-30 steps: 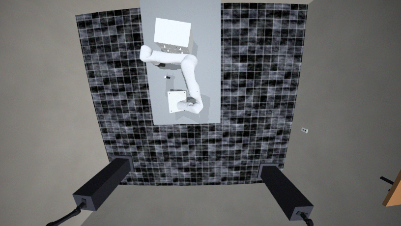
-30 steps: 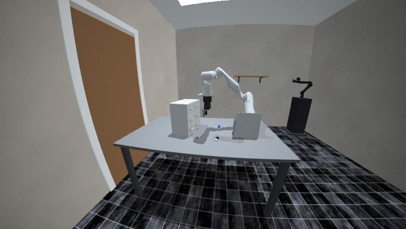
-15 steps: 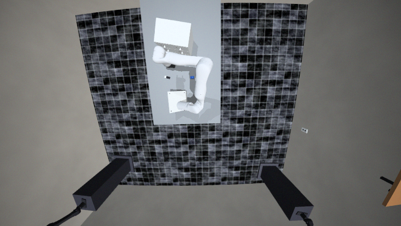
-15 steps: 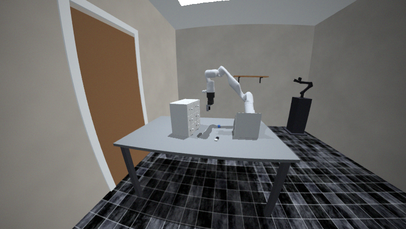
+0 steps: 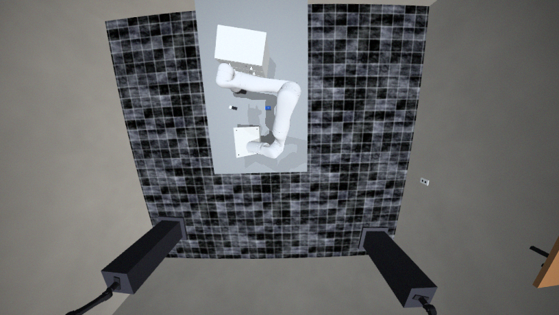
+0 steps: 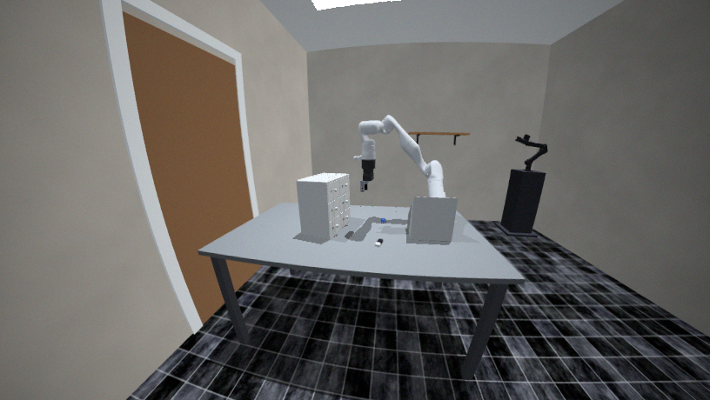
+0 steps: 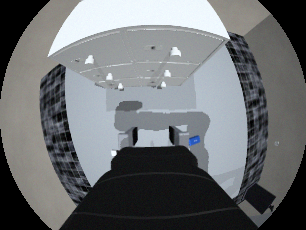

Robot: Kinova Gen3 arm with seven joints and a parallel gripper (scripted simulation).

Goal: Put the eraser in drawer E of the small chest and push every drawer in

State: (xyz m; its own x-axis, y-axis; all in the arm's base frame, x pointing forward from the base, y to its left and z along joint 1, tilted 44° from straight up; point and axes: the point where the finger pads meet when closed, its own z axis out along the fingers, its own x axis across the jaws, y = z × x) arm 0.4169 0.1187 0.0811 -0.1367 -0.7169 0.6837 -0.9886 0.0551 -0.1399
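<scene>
The gripper [image 5: 241, 92] [image 6: 364, 187] [image 7: 153, 133] hangs above the table [image 5: 291, 39] [image 6: 318, 258] [image 7: 225, 100] in front of the chest [image 5: 240, 44] [image 6: 313, 209] [image 7: 140, 42], fingers wide apart with nothing between them. The black-and-white piece, probably the eraser [image 5: 233, 107] [image 6: 379, 242] [image 7: 114, 153], lies on the table, well apart from the blue block [image 5: 268, 107] [image 6: 383, 220] [image 7: 194, 140].

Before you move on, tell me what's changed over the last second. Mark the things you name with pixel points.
The open gripper [image 6: 364, 186] [image 7: 153, 133] rose and shifted rightward in the top view; it holds nothing. The chest [image 5: 240, 44] [image 6: 313, 206] [image 7: 140, 37], blue block [image 5: 268, 107] [image 6: 383, 220] [image 7: 194, 140] and black-and-white piece [image 5: 233, 107] [image 6: 378, 242] [image 7: 114, 153] stayed put.
</scene>
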